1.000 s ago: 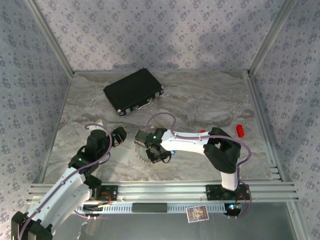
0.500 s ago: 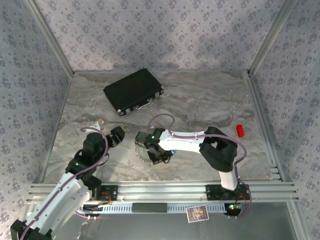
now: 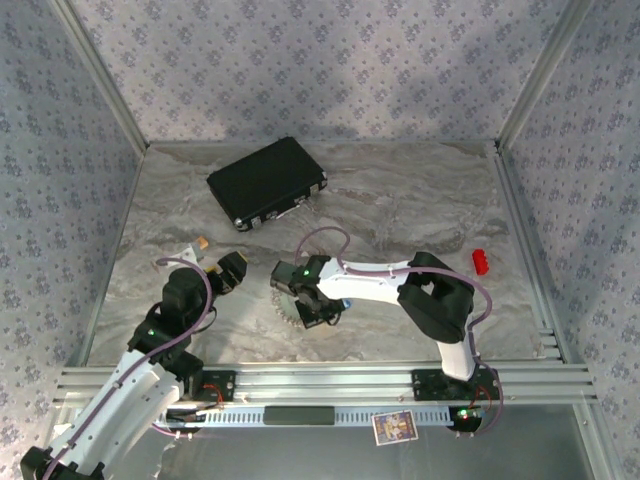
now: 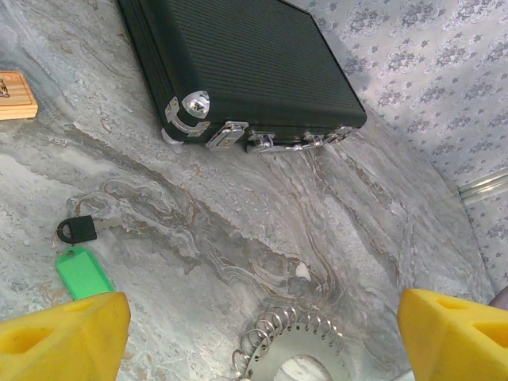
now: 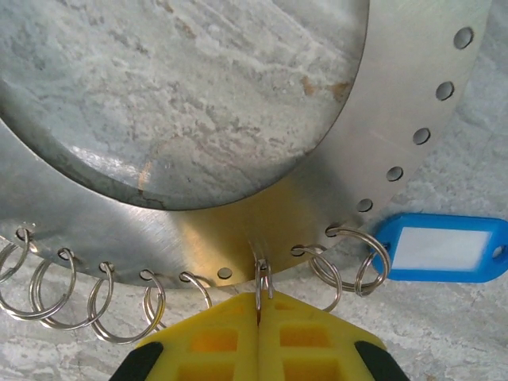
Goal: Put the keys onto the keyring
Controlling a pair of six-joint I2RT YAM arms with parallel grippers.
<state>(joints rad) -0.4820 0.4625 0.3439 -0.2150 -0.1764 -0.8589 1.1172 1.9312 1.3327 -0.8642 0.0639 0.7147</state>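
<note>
Keys [image 4: 83,272] two, green and blue [image 5: 442,252]; keyring [image 5: 389,119] one

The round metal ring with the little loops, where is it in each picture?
Top external: the flat grey toothed metal ring lies low, just left of centre.
Left wrist: at the bottom edge, centre, cut off by the frame.
Right wrist: it arcs across the upper picture; the right tool pinches one wire loop hanging from it.
Shared landmark: the grey marbled tabletop it lies on.
</note>
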